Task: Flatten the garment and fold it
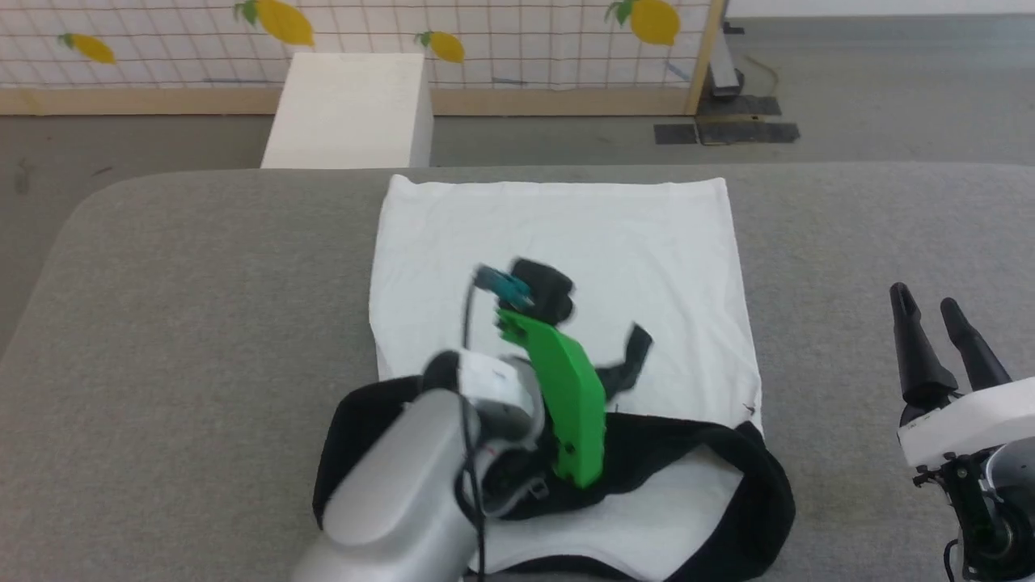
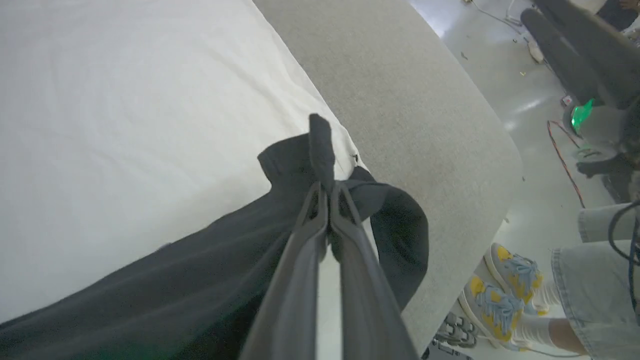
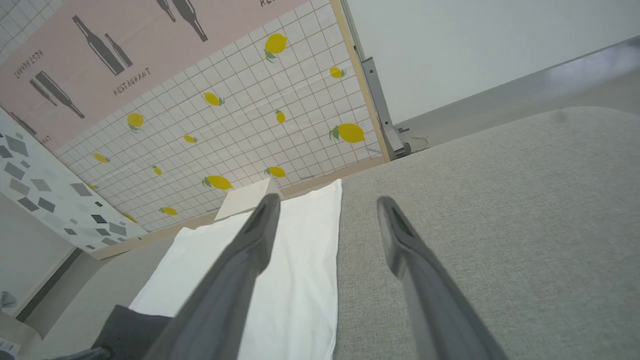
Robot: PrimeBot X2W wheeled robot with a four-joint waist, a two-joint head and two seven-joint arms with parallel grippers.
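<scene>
Where the head view looks down on the grey tabletop point(image 1: 202, 283), the garment point(image 1: 566, 234) lies at the centre, its white body spread flat toward 12 o'clock. A black sleeve point(image 1: 695, 440) is draped across its near end from 7 to 5 o'clock. The left arm rises from 6 o'clock over that sleeve, and the left end effector point(image 1: 629, 356) points toward 2 o'clock just above the white cloth, motion-blurred. At 4 o'clock the right end effector point(image 1: 926, 303) hangs over bare tabletop, well apart from the garment, with its two fingers spread and nothing between them. Beyond the far edge a white box point(image 1: 348, 109) stands at 11 o'clock, in front of a lemon-print wall point(image 1: 525, 40).

In the left wrist view the fingers are pressed together at the centre and pinch a fold of the black sleeve. A short tab of black cloth sticks up past the tips toward 12 o'clock. White fabric covers 9 to 11 o'clock and tabletop runs from 1 to 3 o'clock. A person's shoes point(image 2: 500, 295), yellow and pale blue, are on the floor at 4 o'clock.

In the right wrist view the fingers stand wide apart over grey tabletop, holding nothing. The white cloth lies under the finger on the 9 o'clock side, and a dark patch of sleeve shows at 8 o'clock.
</scene>
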